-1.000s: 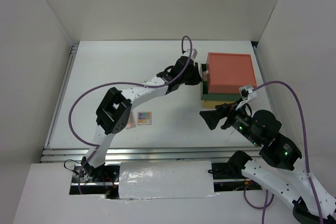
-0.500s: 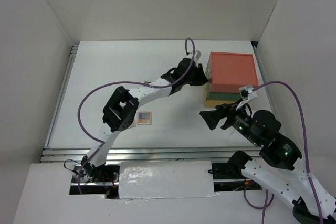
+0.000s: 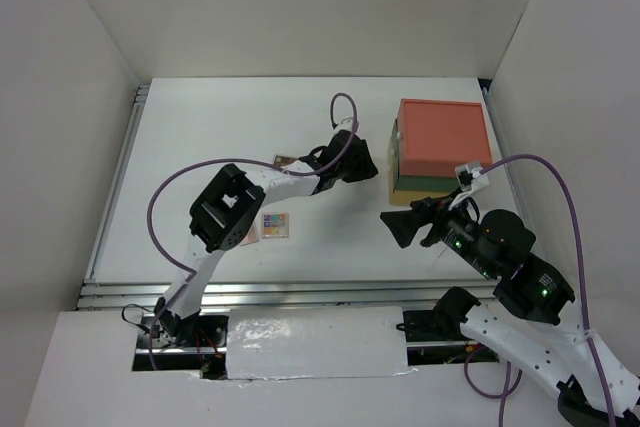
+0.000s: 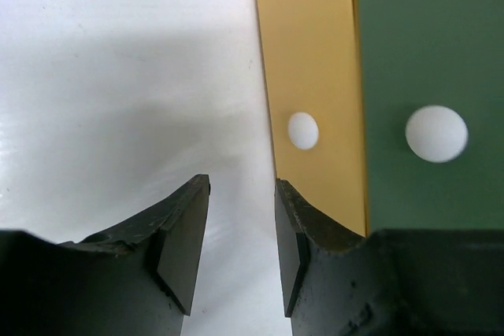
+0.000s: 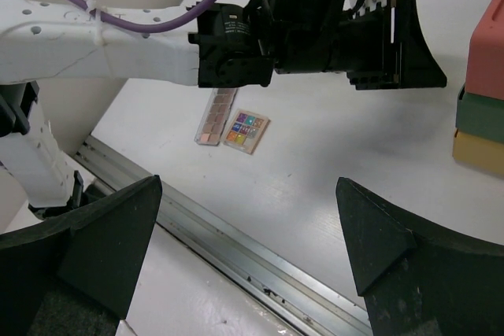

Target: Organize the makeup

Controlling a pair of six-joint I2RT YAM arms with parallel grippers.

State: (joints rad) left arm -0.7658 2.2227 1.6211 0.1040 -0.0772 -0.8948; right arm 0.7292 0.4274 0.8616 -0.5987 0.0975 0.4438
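A small square multicoloured palette (image 3: pixel 274 224) lies on the white table beside a long brown-pink palette (image 3: pixel 249 234), which is partly under the left arm. Both show in the right wrist view, the square one (image 5: pixel 247 131) and the long one (image 5: pixel 216 116). My left gripper (image 3: pixel 370 162) is slightly open and empty, a short way left of the drawer box. In its wrist view the gripper (image 4: pixel 240 202) faces the yellow drawer front (image 4: pixel 315 53). My right gripper (image 3: pixel 398 228) hovers wide open and empty. The compacts, disc and tubes are out of view.
The red, green and yellow drawer box (image 3: pixel 441 147) stands at the back right with its drawers shut; white knobs (image 4: pixel 303 130) show on the fronts. A small brown item (image 3: pixel 281 159) peeks out by the left arm. A metal rail (image 5: pixel 260 249) runs along the near edge.
A drawer stuck out of the box's left side a second ago; my left gripper pressed against it and it is now shut. The left gripper has drawn back to the left. The right arm has not moved.
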